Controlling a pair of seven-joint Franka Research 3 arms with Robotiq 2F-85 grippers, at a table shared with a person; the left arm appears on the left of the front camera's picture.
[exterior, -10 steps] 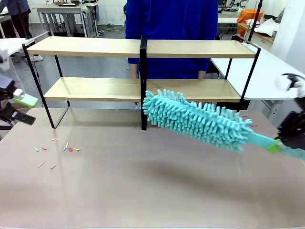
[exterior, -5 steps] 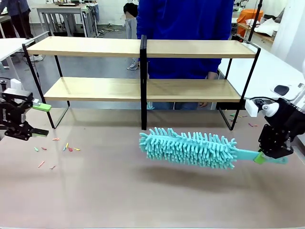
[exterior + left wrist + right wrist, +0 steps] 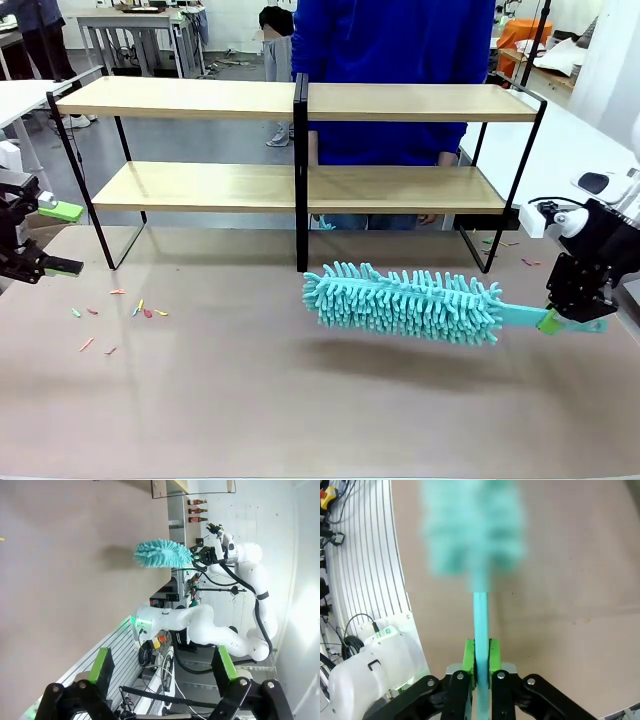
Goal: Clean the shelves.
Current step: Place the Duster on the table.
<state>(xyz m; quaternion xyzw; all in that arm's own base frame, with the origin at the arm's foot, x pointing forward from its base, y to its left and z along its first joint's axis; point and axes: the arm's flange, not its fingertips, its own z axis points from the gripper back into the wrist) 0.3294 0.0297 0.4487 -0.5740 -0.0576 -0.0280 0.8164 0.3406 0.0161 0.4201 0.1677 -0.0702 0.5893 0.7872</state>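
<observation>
A: Front view? 
B: The shelves [image 3: 300, 105] stood at the table's far edge; right gripper [image 3: 577, 320] clamped the teal duster [image 3: 405, 303] handle, near right. 
A: Wrist views? 
B: Left gripper [image 3: 162, 664] pads apart, empty; right pads [image 3: 493, 652] pinched the handle.

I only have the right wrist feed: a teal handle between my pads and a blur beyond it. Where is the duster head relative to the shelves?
Observer: The duster hangs roughly level above the tabletop, in front of the shelves, not touching them.
Operator: Is anyone near the rack?
Observer: Yes, a person in a blue top stands right behind it.
Operator: And my other arm?
Observer: The left gripper sits at the table's left edge, pads apart, holding nothing.
Operator: Any mess I can't see?
Observer: Small coloured scraps lie on the tabletop near that gripper.
</observation>
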